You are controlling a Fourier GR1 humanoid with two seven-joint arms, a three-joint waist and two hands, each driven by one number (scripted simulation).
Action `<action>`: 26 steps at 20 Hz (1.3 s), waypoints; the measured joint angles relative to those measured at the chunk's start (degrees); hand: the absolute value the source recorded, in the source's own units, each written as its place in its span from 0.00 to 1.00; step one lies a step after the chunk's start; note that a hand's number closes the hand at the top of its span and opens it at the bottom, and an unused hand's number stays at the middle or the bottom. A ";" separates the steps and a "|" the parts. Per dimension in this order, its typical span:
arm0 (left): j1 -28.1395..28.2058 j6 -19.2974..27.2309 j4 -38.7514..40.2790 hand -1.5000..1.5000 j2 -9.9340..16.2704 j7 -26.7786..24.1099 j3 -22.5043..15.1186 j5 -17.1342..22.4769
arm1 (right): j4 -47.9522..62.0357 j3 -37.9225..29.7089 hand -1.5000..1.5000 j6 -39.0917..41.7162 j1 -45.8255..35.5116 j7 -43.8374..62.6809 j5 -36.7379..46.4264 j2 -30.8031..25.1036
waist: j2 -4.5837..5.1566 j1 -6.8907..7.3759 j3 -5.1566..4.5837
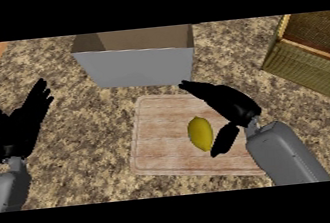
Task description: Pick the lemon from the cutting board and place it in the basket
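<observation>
Basket [312,59] cut off at right; lemon [201,133] unobstructed.

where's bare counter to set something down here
Bare counter lies between the left hand and the cutting board, and between board and basket. It is crowded on the board, where the right hand flanks the lemon, near the box.

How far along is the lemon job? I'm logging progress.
Nothing is done yet: the lemon lies on the cutting board. The right hand is open beside it, not gripping; the left hand rests open at left. Grasping and moving to the basket remain.
</observation>
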 measured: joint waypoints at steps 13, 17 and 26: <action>0.23 -2.64 -0.35 0.50 -2.00 0.74 3.27 -2.51 | -2.30 -3.44 0.00 4.82 3.71 -7.00 0.80 0.03 | -0.04 -0.11 0.00; 0.19 -2.94 -0.65 0.50 -3.15 0.99 3.67 -3.61 | -1.76 -3.06 0.00 4.30 4.78 -8.85 3.30 0.36 | -0.03 -0.11 0.01; -0.59 -4.78 2.01 0.50 -4.02 -0.80 5.55 -4.64 | -1.15 -0.62 0.00 1.08 6.60 -7.18 10.18 3.37 | -0.01 -0.13 0.00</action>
